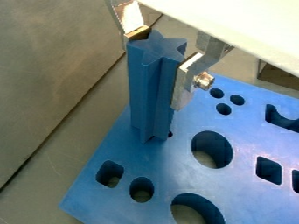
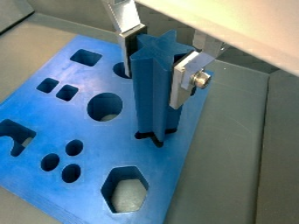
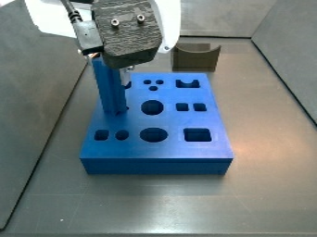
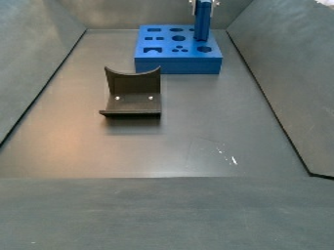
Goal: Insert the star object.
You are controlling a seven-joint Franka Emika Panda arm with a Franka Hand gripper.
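The star peg point(image 1: 152, 87) is held upright by the gripper point(image 1: 162, 54), which is placed above the left side of the blue block point(image 1: 233, 166). The jaws are clamped on the peg's upper part; one silver finger point(image 2: 187, 77) is seen pressed flat against a ridged side, the other finger point(image 2: 124, 17) against the opposite side. A high grip has likely been chosen so that the lower length is left free to enter the block.

The foot of the peg point(image 2: 151, 136) is seen at a star-shaped hole, with dark points of the opening visible around its base in both wrist views. It is judged that insertion has not yet begun and the whole peg stands proud.

In a side view the peg point(image 3: 109, 88) is seen vertical. The dark curved piece point(image 4: 131, 93) is left well apart on the floor, unused.
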